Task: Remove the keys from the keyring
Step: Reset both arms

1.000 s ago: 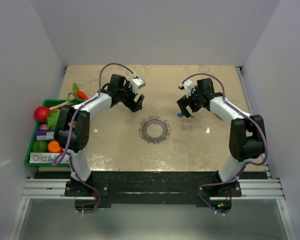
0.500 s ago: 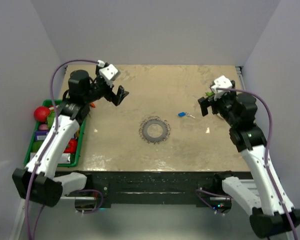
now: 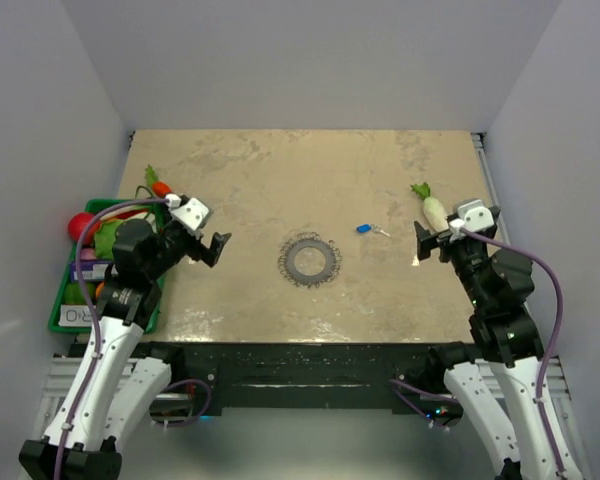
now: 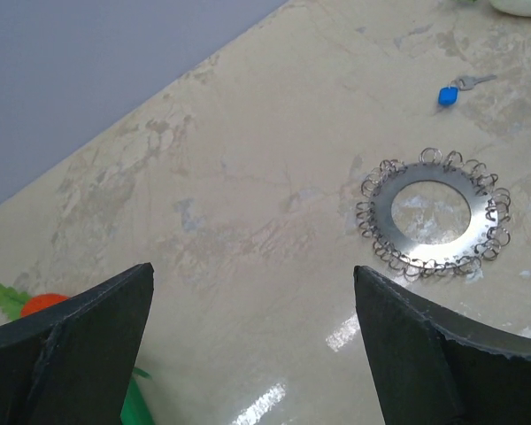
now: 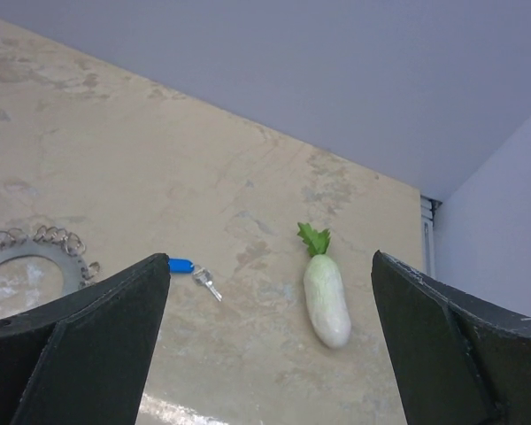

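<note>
The keyring [image 3: 310, 261], a flat grey metal loop edged with small wire coils, lies at the table's centre. It also shows in the left wrist view [image 4: 434, 217] and at the left edge of the right wrist view [image 5: 31, 257]. The key [image 3: 370, 230], small and silver with a blue head, lies apart from it to the upper right, as both wrist views show [image 4: 451, 93] [image 5: 190, 270]. My left gripper [image 3: 205, 248] [image 4: 253, 270] is open and empty, left of the keyring. My right gripper [image 3: 430, 243] [image 5: 271, 257] is open and empty, right of the key.
A white radish with green leaves [image 3: 431, 208] [image 5: 326, 301] lies just beyond my right gripper. A green tray [image 3: 60, 320] of toy vegetables sits at the table's left edge, with a carrot [image 3: 163, 189] [image 4: 40, 305] beside it.
Both arms have drawn back from the table's middle toward the sides. The right gripper has left the key, which lies loose on the table; the radish is now uncovered.
</note>
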Motion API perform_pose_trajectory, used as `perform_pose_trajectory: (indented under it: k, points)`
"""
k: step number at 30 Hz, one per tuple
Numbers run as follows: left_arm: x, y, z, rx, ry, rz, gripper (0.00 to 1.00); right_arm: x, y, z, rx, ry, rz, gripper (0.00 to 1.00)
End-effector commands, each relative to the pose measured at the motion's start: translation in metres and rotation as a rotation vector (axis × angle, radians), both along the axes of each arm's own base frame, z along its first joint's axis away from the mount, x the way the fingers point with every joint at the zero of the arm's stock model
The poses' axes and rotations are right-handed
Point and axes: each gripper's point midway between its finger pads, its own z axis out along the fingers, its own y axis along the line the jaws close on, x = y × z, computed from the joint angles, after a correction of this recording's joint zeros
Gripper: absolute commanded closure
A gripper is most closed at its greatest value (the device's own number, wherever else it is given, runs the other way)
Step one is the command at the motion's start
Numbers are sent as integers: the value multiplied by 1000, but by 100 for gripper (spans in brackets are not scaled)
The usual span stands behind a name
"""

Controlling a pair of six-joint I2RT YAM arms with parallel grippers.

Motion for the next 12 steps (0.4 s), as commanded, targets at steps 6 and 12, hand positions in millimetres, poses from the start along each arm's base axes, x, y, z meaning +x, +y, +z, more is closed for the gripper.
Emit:
perform_pose_trajectory:
  k: [6,12]
  points:
    - [2,13,22,-73,-80,15,1,4,-6,4,36,-24,-41,1]
    - [6,14,17,-84,-64,16,1,4,-5,0,34,-19,-38,1]
